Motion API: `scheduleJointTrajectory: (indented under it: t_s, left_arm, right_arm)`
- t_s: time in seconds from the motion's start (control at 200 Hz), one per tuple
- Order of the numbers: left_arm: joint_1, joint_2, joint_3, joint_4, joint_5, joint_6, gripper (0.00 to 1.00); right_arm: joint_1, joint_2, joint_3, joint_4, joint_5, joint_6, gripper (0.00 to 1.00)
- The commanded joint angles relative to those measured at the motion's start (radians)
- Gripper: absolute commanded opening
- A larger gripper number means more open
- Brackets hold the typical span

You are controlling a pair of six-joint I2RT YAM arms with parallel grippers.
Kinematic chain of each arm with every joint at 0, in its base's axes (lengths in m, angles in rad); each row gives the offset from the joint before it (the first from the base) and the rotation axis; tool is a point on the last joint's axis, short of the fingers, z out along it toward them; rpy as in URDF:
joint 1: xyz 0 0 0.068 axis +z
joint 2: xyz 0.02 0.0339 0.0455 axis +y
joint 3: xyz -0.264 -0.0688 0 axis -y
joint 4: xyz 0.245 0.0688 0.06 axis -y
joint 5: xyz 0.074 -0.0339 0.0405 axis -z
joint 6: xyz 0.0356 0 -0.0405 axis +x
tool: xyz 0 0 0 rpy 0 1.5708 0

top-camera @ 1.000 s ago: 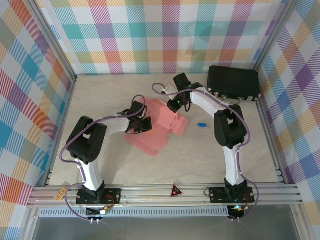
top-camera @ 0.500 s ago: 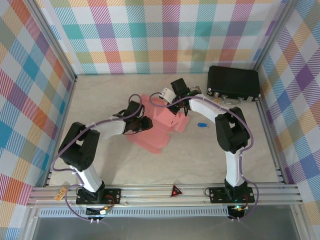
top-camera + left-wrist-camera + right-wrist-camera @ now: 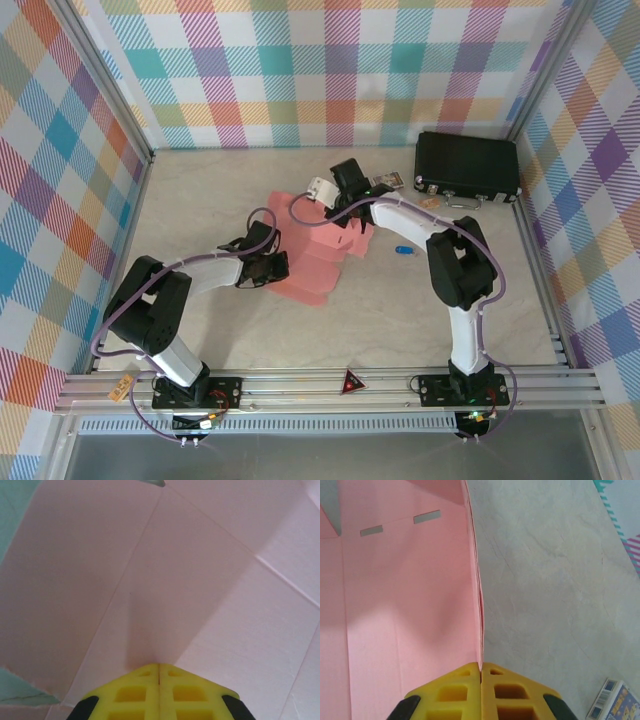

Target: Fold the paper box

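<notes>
Left of the black case [image 3: 467, 165], and a little nearer the arm bases than it, the paper box [image 3: 315, 255] lies on the pale marbled table [image 3: 400, 310]. It is a salmon-pink card sheet, partly folded, with some panels flat and others lifted along their creases.

On the side of the sheet closer to the case, the right gripper [image 3: 480, 667] has its yellow fingers pressed together on a raised edge of the card. That edge runs straight into the seam between them. Two small slots show in the pink panel beyond.

On the side of the sheet farther from the case, the left gripper [image 3: 158, 666] is closed too, with no gap between its fingers. Its tips sit right against the pink card on the flat of a panel, away from the creases. I can't tell whether any card is pinched there.

A small blue object [image 3: 403, 250] rests on the table between the sheet and the case, nearer the arm bases than the case.
</notes>
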Motion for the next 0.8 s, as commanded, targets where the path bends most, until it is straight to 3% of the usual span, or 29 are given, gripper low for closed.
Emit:
scheduleJointTrajectory:
  t_s: [0.0,0.795]
  left_arm:
    - [0.008,0.001,-0.023,0.008,-0.011,-0.016,0.00]
    - [0.008,0.164,0.034,0.228,0.089,-0.142,0.00]
  right_arm:
    - [0.014,-0.019,-0.023,0.078,0.046,-0.055,0.02]
    - [0.093,-0.059,-0.238,0.449,0.206,-0.268,0.04]
